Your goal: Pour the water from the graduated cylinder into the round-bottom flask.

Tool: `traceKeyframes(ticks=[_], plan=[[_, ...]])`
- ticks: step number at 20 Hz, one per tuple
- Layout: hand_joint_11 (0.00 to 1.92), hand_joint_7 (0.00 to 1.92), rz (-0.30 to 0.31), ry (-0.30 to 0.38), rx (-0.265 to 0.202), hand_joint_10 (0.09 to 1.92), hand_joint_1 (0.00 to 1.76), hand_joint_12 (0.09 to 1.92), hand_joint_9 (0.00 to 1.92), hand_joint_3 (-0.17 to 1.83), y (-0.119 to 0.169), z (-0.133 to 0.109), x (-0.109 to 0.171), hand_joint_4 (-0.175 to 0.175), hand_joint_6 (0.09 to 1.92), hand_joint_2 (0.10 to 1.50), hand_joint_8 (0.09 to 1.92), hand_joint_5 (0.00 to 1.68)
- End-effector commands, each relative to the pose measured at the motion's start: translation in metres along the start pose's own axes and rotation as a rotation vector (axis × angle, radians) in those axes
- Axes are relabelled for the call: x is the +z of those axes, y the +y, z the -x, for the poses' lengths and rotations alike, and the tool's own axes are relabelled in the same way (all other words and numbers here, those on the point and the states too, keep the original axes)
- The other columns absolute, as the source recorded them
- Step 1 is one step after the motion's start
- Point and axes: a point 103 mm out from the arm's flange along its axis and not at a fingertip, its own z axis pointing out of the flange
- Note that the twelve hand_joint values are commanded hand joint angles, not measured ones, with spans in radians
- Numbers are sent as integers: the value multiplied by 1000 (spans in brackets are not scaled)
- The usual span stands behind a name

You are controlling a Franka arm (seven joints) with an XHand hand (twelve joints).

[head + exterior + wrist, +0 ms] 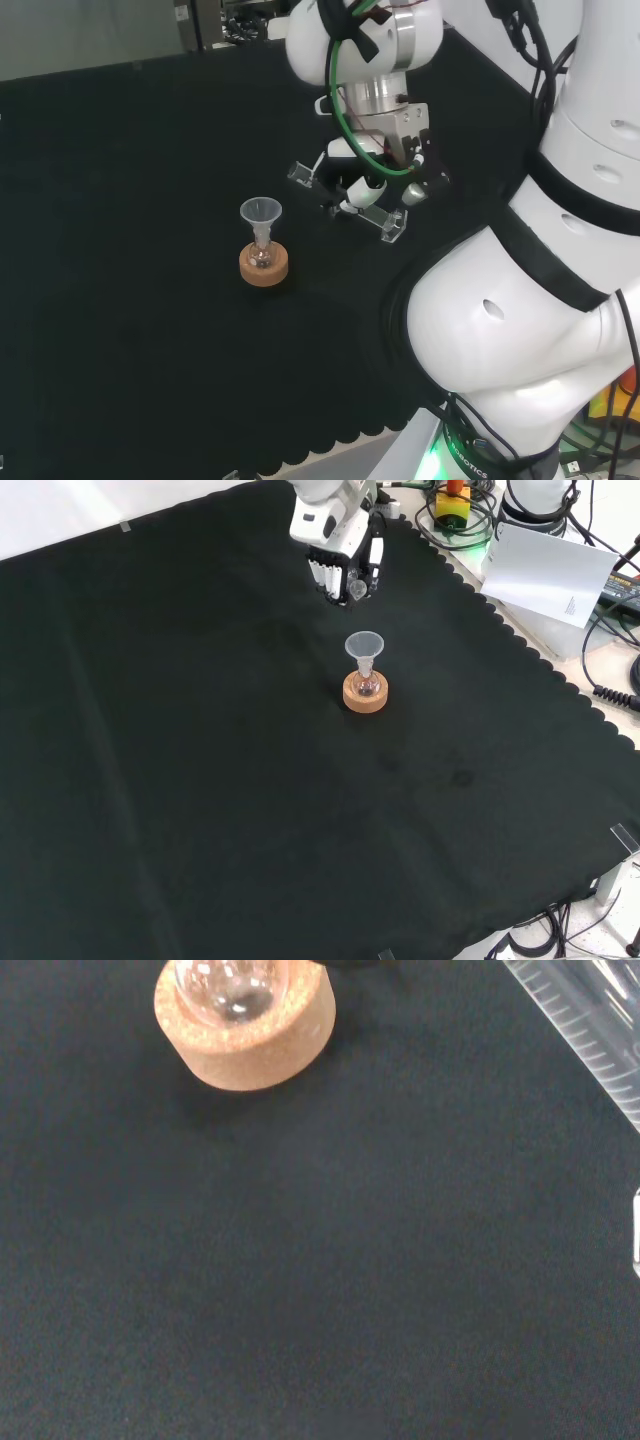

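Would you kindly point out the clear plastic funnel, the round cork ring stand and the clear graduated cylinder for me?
Clear plastic funnel point(261, 212): head view, on its wide cone.
Round cork ring stand point(364, 694): front view, on its front side wall.
Clear graduated cylinder point(590, 1035): wrist view, on its marked wall.

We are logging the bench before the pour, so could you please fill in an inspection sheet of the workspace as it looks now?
Surface: black cloth covers the bench, bare around the stand.
Job's things: flask sits upright in a cork ring with a funnel in its neck; the cylinder lies tilted in the hand, to the right of the flask in the head view.
Clutter: nothing seen on the cloth.
Hand: the hand has its fingers curled round the cylinder, above the cloth.
Cables: green and black cables run along the arm.
Surroundings: cables and a white sheet lie beyond the cloth's edge.
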Motion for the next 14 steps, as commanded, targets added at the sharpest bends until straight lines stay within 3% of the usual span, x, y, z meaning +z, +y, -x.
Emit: traceKeyframes(ticks=[1, 14], plan=[[1204, 1001, -135, -53, -7, 124, 1261, 803, 1403, -1, 9, -9, 3, -175, 1015, 1115, 1000, 969], [1203, 1000, -250, -131, 22, 117, 1261, 802, 1407, 0, 14, -13, -3, -175, 1018, 1115, 1003, 967]])
